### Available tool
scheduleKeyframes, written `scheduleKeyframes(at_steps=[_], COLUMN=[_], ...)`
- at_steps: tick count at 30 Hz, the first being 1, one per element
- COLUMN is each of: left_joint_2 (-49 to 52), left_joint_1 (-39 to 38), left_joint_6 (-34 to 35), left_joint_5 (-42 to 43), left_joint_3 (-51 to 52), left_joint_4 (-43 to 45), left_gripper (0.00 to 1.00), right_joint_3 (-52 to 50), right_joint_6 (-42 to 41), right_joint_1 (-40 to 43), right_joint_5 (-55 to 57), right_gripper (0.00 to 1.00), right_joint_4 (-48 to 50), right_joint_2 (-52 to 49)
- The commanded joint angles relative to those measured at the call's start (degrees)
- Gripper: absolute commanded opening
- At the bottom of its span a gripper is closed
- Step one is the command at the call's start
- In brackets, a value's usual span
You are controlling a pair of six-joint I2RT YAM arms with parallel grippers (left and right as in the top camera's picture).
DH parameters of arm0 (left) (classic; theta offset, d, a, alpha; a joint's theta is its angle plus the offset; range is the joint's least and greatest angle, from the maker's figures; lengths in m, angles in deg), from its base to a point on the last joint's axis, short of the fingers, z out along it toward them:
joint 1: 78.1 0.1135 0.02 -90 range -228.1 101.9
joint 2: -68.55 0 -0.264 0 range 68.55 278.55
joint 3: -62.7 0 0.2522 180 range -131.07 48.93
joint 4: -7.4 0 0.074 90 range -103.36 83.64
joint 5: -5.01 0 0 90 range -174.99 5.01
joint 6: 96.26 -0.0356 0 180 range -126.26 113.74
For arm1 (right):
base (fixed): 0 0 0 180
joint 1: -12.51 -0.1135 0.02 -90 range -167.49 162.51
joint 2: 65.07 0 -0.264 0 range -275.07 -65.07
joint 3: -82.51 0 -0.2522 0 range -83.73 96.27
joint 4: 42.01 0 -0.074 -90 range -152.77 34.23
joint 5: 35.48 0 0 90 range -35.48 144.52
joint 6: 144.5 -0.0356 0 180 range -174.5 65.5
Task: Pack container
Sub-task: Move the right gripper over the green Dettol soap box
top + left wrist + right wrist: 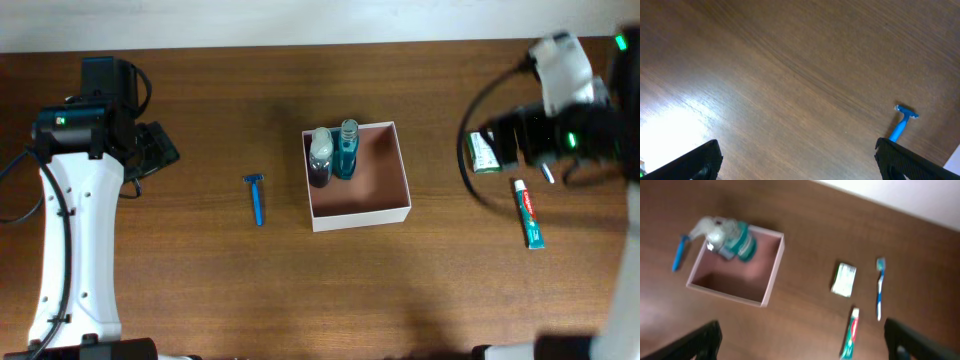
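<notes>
Bright glare on the table [675,122]; right wrist view motion-blurred

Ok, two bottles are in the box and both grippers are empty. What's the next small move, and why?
Probably lower the right gripper toward the toothpaste tube. Its jaws are open and empty, and the tube lies on the table nearest them in the wrist view, beside the packet and toothbrush, all outside the container.
</notes>
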Motion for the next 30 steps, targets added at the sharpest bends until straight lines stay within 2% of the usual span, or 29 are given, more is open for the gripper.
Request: scheduleKeyframes(at_steps=[1, 5, 12, 17, 19, 30], left_joint_2=[0.33, 0.33, 0.31, 0.31, 0.31, 0.33], left_joint_1=[0.13, 0.13, 0.13, 0.13, 0.13, 0.13], left_joint_6=[0.74, 0.74, 0.74, 0.74, 0.74, 0.74], left_joint_5=[-0.42, -0.42, -0.42, -0.42, -0.42, -0.42], left_joint_3=[0.17, 0.17, 0.17, 0.17, 0.17, 0.17], left_joint_4=[-0.04, -0.04, -0.02, -0.02, -0.02, -0.04], left_gripper=[0.99, 0.99, 0.99, 0.99, 0.99, 0.99], right_joint_3=[5.97, 5.95, 5.95, 5.81, 5.62, 4.42], right_joint_6=[-0.87, -2.19, -4.11, -4.09, -4.07, -3.89], right_joint_1=[0.0, 1.07, 10.6, 20.15, 22.77, 21.05], right_joint_5=[2.54, 9.51, 8.35, -8.11, -11.43, -7.61], right_gripper=[0.98, 0.99, 0.98, 0.98, 0.98, 0.98], right_joint_4=[-1.75, -1.49, -1.25, 0.31, -0.39, -0.17], right_joint_2=[-5.99, -10.23, -12.79, -15.21, -16.63, -25.81])
